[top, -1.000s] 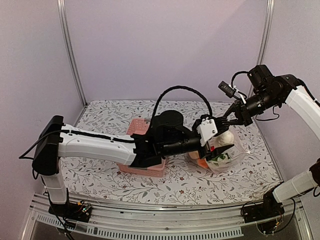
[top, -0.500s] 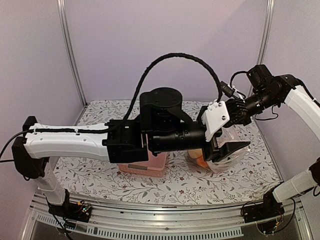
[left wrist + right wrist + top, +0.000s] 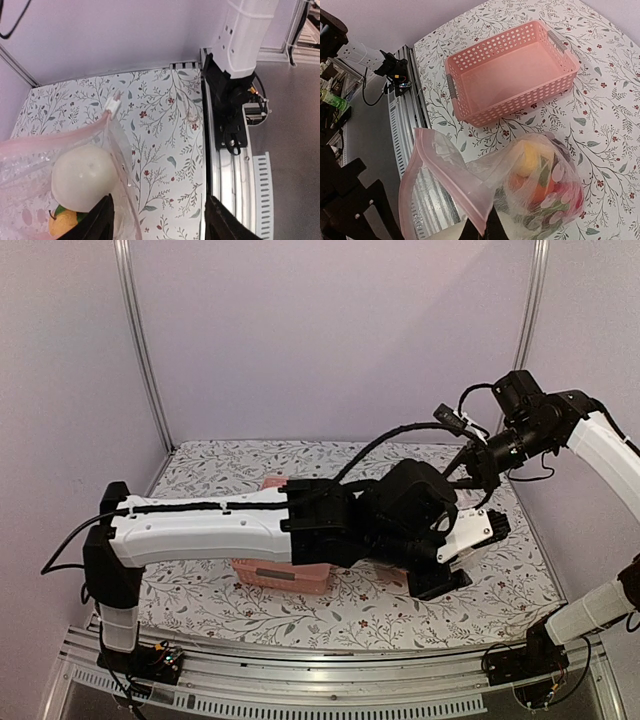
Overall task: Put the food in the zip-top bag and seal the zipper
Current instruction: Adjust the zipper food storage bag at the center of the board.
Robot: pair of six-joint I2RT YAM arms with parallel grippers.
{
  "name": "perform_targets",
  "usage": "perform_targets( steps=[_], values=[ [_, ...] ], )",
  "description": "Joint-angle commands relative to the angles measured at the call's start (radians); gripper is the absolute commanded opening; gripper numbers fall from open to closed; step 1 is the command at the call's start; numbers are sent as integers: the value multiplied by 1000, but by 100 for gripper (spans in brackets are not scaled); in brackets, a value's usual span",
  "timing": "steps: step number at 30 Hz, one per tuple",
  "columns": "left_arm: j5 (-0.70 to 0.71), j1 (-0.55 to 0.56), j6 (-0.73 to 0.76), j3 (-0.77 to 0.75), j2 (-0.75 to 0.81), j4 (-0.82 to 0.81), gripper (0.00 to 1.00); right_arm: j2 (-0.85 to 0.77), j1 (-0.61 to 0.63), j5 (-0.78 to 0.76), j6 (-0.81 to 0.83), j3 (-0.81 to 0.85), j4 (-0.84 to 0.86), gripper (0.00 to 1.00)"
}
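Observation:
The zip-top bag (image 3: 535, 175) lies on the flowered table, its mouth lifted by my right gripper (image 3: 487, 229), which is shut on the pink zipper (image 3: 447, 167) band. Food (image 3: 542, 187) shows through the plastic: yellow, orange, red and green pieces. In the left wrist view a white round piece (image 3: 80, 177) and an orange one (image 3: 62, 225) sit inside the bag (image 3: 30, 160), under the zipper (image 3: 60, 140) and its white slider (image 3: 114, 105). My left gripper (image 3: 160, 222) is open, its left finger (image 3: 102, 220) against the bag's side. From above, the left arm (image 3: 445, 580) hides the bag; the right gripper (image 3: 470, 475) hangs just behind.
The pink slatted basket (image 3: 510, 70) stands empty beside the bag, and the left arm (image 3: 200, 530) half covers that basket (image 3: 280, 575) from above. The right arm's base (image 3: 235, 90) and the metal rail (image 3: 250, 180) border the table edge.
The left arm has dropped from above the bag down beside it, wrist turned, jaws narrowing a little. The right gripper has stayed put, holding the bag's rim.

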State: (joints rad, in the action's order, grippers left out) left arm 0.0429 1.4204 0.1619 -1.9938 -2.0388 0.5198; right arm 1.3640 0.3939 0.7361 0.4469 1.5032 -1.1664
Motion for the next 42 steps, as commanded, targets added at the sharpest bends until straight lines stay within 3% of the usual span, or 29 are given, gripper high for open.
perform_targets(
  steps=[1,6,11,14,19,22,24,26,29,31,35,40,42],
  values=[
    [66,5,-30,-73,-55,156,60,-3,8,-22,-8,-14,15,0],
    [180,0,-47,-103,-89,200,48,-11,8,-27,-10,-34,23,0],
    [203,-5,-43,-109,-74,199,14,-5,9,-33,-10,-33,26,0],
    [214,-6,-37,-114,-48,178,1,-4,9,-32,-9,-21,23,0],
    [220,21,-19,-162,11,103,0,-1,8,-8,5,100,-28,0],
    [250,-2,2,10,74,-75,0,-11,8,-73,-5,62,16,0],
    [241,-65,-13,56,75,-123,0,35,8,8,29,128,-85,0],
    [200,-72,-24,14,82,-138,0,46,8,118,58,191,-79,0],
    [227,-9,60,45,142,-313,0,18,9,-63,17,173,-15,0],
    [234,-45,61,109,148,-393,0,48,8,-51,20,162,-37,0],
    [96,-114,-20,-6,39,-189,0,38,8,83,28,195,-26,0],
    [99,-76,-18,71,41,-230,0,20,8,48,17,169,7,0],
    [81,-60,-30,28,39,-208,0,34,9,131,39,202,-56,0]
  ],
)
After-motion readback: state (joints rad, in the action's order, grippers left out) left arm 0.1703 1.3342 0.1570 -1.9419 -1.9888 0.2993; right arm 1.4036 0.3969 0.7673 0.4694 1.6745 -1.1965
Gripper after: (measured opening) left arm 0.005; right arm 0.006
